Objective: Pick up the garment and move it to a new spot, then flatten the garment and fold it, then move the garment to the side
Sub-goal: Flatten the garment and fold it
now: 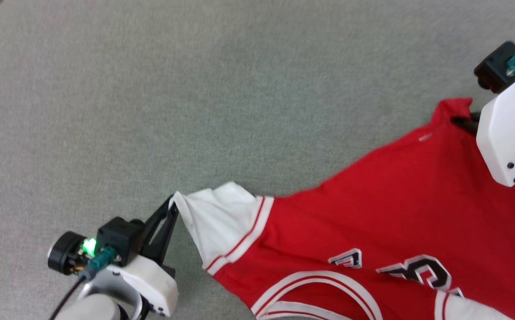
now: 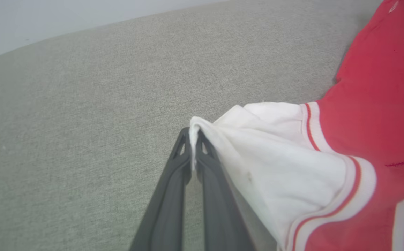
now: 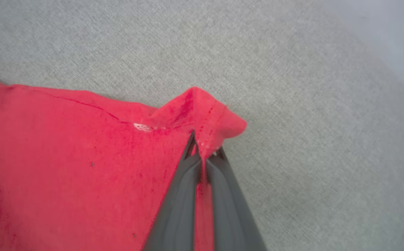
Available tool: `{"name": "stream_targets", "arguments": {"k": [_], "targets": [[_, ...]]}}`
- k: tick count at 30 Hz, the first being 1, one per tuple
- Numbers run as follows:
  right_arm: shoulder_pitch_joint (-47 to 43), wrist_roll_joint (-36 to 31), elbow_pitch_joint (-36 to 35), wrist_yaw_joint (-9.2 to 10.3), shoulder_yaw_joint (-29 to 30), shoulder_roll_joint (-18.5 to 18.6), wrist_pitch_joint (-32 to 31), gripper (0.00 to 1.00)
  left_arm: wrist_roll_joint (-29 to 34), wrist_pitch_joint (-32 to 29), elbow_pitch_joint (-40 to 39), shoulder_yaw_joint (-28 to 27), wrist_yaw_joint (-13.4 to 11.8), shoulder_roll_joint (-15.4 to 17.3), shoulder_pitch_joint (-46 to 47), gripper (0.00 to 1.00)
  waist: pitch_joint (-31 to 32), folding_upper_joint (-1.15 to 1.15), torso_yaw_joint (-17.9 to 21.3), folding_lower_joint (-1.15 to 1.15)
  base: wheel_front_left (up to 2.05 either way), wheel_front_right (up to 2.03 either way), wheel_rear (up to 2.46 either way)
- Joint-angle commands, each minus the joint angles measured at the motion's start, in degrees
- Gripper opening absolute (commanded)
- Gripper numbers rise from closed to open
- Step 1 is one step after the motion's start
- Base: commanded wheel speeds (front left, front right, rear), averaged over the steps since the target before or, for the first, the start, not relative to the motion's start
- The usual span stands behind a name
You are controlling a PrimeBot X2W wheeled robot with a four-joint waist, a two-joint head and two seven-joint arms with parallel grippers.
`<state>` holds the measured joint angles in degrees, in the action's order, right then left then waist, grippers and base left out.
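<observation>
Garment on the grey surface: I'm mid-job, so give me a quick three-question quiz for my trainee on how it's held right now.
1. True or false: the left gripper is shut on a white sleeve of the garment.
2. Pick one: the right gripper pinches A) the black number, B) a red corner of the cloth, C) the striped neckline.
3. Fill in: the garment lies spread between the two grippers on a ___ fabric surface.

Key: 1 true; 2 B; 3 grey.
</observation>
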<state>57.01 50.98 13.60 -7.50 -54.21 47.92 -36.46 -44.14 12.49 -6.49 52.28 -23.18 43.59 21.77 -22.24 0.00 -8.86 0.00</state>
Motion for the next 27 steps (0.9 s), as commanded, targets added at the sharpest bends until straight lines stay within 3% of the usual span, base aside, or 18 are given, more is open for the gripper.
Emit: {"name": "stream_targets", "arguments": {"k": [1,7,13,19,27], "targets": [[0.8,0.2,-0.1,0.02,0.0,0.3,1.5,0.00,-0.1,0.0,-0.1,-0.5,0.2,0.3,1.2,0.00,3.0,0.00,1.5,0.00,0.00,0.00,0.00],[1.8,1.5,0.2,0.03,0.9,0.7,11.1,0.00,1.3,-1.8,-1.2,-2.1,0.8,2.2,5.9,0.00,7.2,0.00,3.7,0.00,0.00,0.00,0.00],[4.2,0.7,1.2,0.02,3.4,-0.7,18.1,0.00,3.8,-5.1,-1.4,-3.9,3.0,3.1,15.7,0.00,7.9,0.00,5.7,0.00,0.00,0.00,0.00],[8.8,-3.8,2.7,0.02,9.1,-3.2,23.2,0.00,6.2,-8.3,-0.3,-6.6,5.4,1.7,28.6,0.00,4.7,0.00,7.5,0.00,0.00,0.00,0.00],[20.3,-11.5,5.4,0.03,19.4,-9.2,24.7,0.00,10.1,-13.1,5.0,-9.3,11.1,-1.6,50.2,0.00,-2.6,0.00,9.1,0.00,0.00,0.00,0.00]]}}
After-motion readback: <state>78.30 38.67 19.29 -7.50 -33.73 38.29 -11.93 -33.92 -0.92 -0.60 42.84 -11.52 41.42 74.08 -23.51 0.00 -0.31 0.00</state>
